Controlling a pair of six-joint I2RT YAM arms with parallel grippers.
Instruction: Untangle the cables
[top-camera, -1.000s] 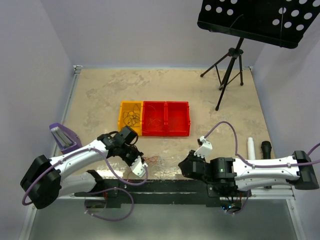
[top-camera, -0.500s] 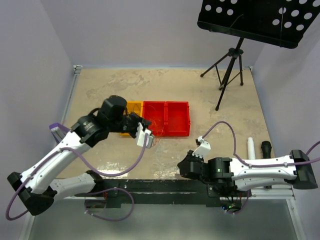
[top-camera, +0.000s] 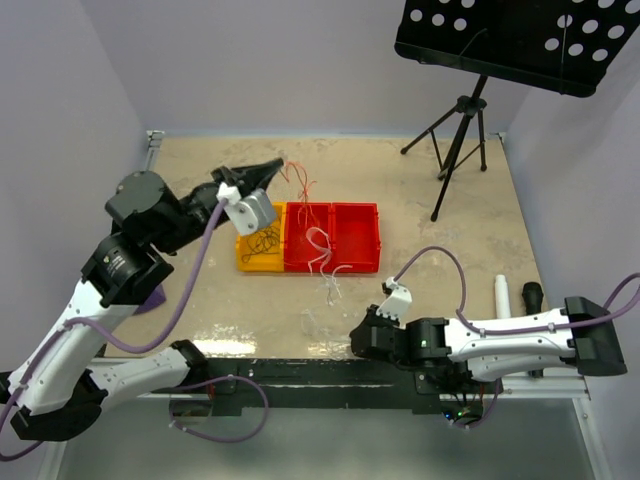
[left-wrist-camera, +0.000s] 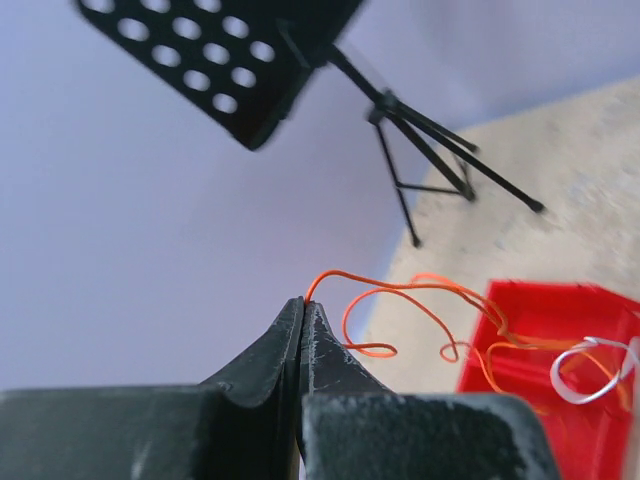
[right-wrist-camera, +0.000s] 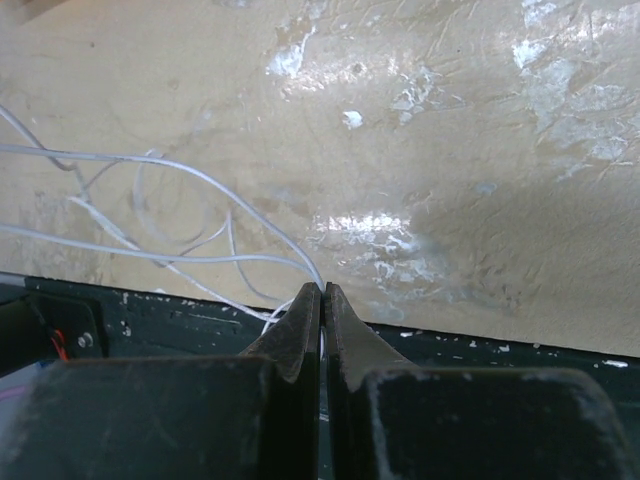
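Observation:
My left gripper (top-camera: 277, 164) is raised high above the bins and shut on an orange-red cable (left-wrist-camera: 400, 290), which loops away from its tips (left-wrist-camera: 302, 303) toward the red bin. In the top view the orange-red cable (top-camera: 297, 182) hangs from the gripper, with white cable (top-camera: 320, 243) dangling below it over the red bin and down to the table. My right gripper (top-camera: 358, 338) is low at the table's near edge, shut on white cable (right-wrist-camera: 180, 175) that spreads in loose loops on the table left of its tips (right-wrist-camera: 322, 290). Black cables (top-camera: 262, 240) lie coiled in the orange bin.
An orange bin (top-camera: 248, 262) and two red bins (top-camera: 355, 266) stand side by side mid-table. A black tripod stand (top-camera: 455, 140) with a perforated tray is at the back right. White and black cylinders (top-camera: 517, 296) lie at the right. A purple object is partly hidden behind the left arm.
My left gripper has risen from the near table edge up and back above the bins, lifting the orange-red cable with white strands trailing. The right gripper has shifted slightly left at the table edge.

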